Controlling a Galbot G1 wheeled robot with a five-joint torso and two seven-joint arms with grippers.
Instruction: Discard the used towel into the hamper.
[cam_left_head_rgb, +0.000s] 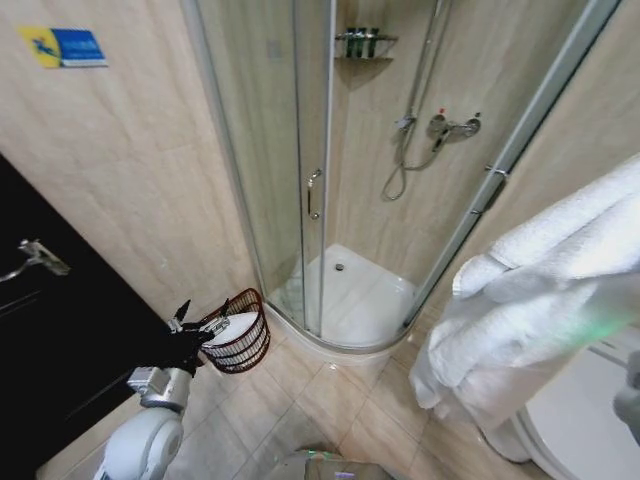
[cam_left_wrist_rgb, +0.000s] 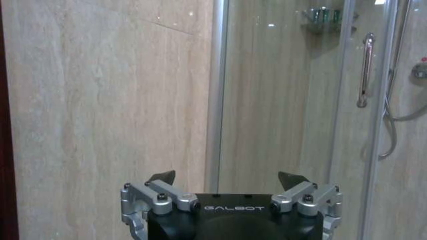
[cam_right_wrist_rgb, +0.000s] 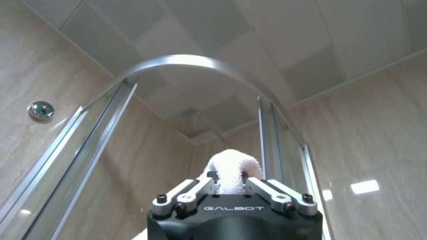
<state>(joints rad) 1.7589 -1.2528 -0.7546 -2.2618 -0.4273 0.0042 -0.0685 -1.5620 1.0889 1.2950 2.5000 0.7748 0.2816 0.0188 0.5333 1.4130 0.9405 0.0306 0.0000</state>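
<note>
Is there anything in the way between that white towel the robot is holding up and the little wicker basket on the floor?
Nothing visible blocks it. The towel hangs from the right gripper; bare floor tiles lie between it and the hamper. The open left gripper sits beside the hamper's rim.

The towel (cam_left_head_rgb: 545, 300) runs off the frame edge (right side); the hamper (cam_left_head_rgb: 243, 335) is perhaps partly hidden.

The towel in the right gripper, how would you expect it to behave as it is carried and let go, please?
The towel looks floppy: it sags in heavy folds. It is probably bulky but light, since the right gripper pinches only a bunched bit of it. Released, it would likely drop limp, and trailing folds might catch the rim of the small hamper, which stands beside the open left gripper.
</note>
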